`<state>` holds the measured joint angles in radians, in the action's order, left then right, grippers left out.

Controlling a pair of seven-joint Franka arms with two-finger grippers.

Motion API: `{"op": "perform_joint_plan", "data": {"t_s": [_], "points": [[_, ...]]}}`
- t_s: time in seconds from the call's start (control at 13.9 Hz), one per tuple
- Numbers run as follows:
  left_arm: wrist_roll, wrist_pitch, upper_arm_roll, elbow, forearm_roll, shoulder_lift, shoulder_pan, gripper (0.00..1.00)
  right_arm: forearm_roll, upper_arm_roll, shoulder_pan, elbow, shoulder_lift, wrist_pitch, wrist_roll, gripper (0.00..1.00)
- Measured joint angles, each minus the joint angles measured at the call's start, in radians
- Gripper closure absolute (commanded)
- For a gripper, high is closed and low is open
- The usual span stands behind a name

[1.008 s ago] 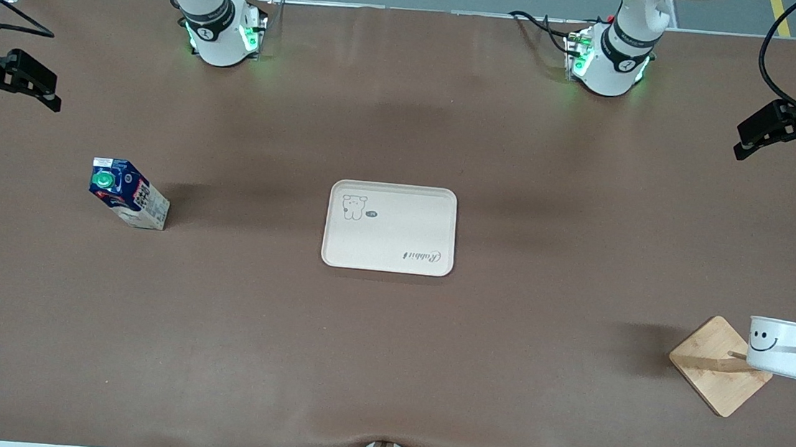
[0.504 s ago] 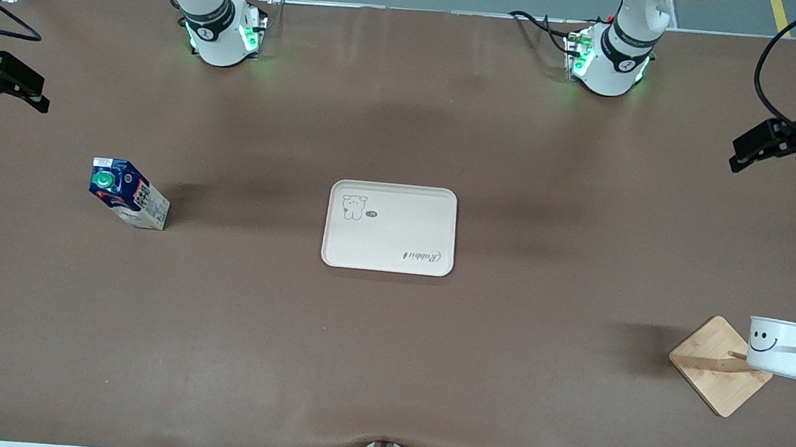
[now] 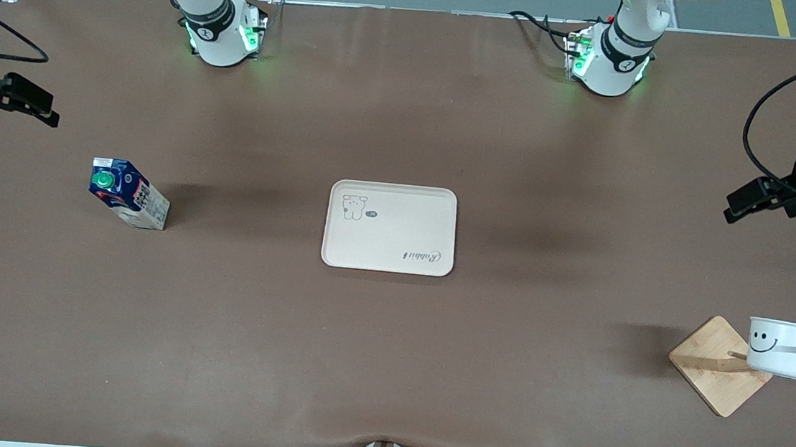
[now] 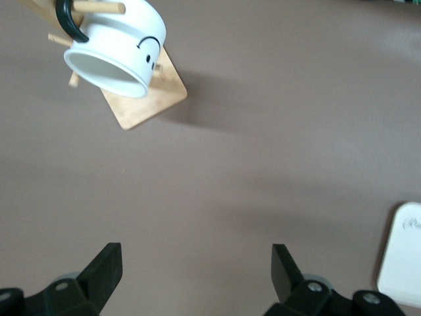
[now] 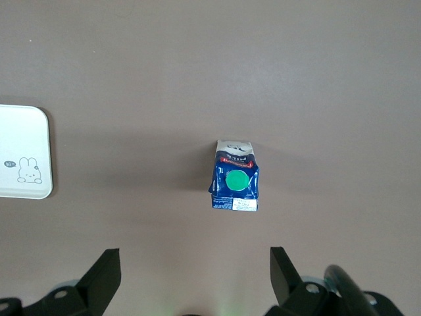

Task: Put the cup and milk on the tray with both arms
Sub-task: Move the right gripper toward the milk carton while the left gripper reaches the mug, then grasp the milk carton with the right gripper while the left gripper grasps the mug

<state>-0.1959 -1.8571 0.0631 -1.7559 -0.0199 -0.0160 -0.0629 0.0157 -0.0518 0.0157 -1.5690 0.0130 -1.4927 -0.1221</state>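
Note:
The cream tray [image 3: 390, 228] with a rabbit drawing lies at the table's middle. The dark blue milk carton [image 3: 128, 194] with a green cap stands toward the right arm's end; it also shows in the right wrist view [image 5: 235, 184]. The white smiley cup [image 3: 783, 347] hangs by its black handle on a wooden rack toward the left arm's end; it shows in the left wrist view too [image 4: 118, 49]. My right gripper [image 3: 19, 104] is open and empty in the air over the table's end, near the milk. My left gripper [image 3: 756, 201] is open and empty, high over the table's end.
The wooden rack's square base [image 3: 717, 367] sits under the cup, with pegs sticking out. The tray's corner shows in the left wrist view [image 4: 402, 257] and in the right wrist view [image 5: 23, 153]. Black cables hang by the left arm.
My left gripper has come down toward the cup's side of the table. My right gripper has shifted slightly near the table's end. Cup, milk and tray have not moved.

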Motion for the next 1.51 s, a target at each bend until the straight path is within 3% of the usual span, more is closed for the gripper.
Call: {"op": "perform_joint_plan", "data": {"t_s": [0.43,1.01,1.22,1.37,1.51], "points": [[-0.040,-0.364,-0.001,-0.168,-0.060,0.036,-0.033,0.00,0.003,0.000,0.023,0.000,0.048,0.000,0.000,0.00],[-0.066,-0.756,-0.001,-0.183,-0.083,0.231,-0.099,0.00,0.004,0.000,0.024,-0.002,0.167,0.028,0.000,0.00],[-0.073,-0.836,-0.002,-0.171,-0.083,0.296,-0.120,0.00,0.003,-0.002,0.029,-0.003,0.215,0.027,0.001,0.00],[-0.073,-0.841,-0.002,-0.152,-0.083,0.308,-0.127,0.17,0.003,-0.004,0.037,-0.003,0.250,0.024,0.002,0.00],[-0.074,-0.841,-0.001,-0.141,-0.083,0.315,-0.125,0.48,0.006,-0.004,0.063,-0.003,0.280,0.006,0.003,0.00]]}}
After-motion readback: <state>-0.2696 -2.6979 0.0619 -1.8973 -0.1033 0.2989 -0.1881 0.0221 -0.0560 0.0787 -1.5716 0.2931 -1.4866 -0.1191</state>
